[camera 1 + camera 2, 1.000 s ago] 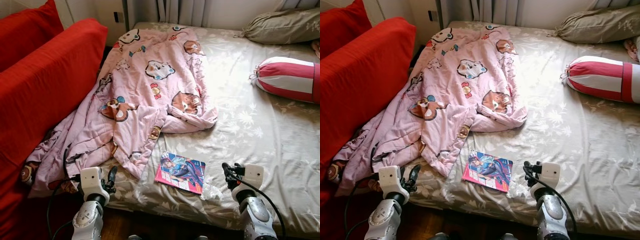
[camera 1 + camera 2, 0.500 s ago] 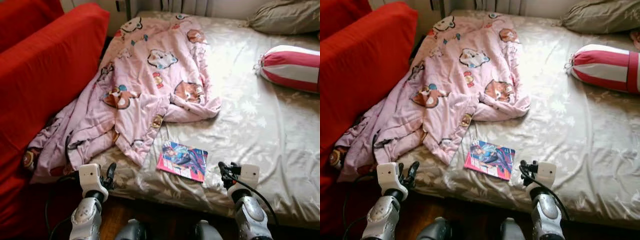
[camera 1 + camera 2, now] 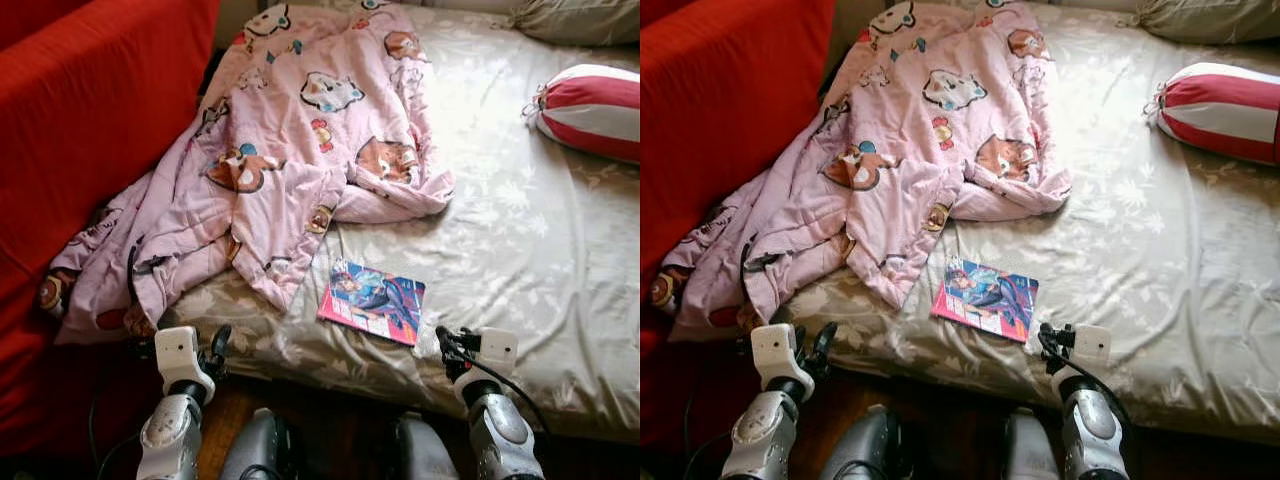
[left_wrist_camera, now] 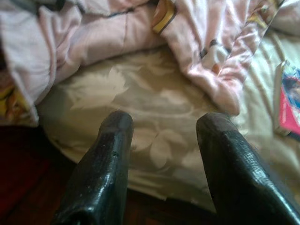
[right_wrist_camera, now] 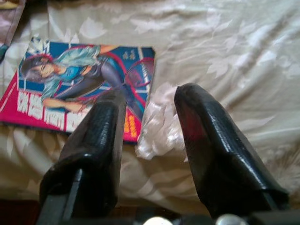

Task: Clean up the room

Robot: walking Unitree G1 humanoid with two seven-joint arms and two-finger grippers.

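Soft pink cloth quilt (image 3: 300,150) on a faintly sheeny leaf-patterned sheet (image 3: 520,250) — glossy paper magazine (image 3: 372,301), crinkly clear plastic wrapper (image 5: 157,119), smooth, shiny black fingers (image 5: 213,154).

The two head views look down from the near edge across the bed (image 3: 560,250) (sharing the pink quilt (image 3: 290,150) and comic book (image 3: 372,301)), while each wrist view peers close over that near edge.

Two silver arms, white wrist boxes, black cables — left claw (image 3: 220,345), right claw (image 3: 447,345) black-fingered.
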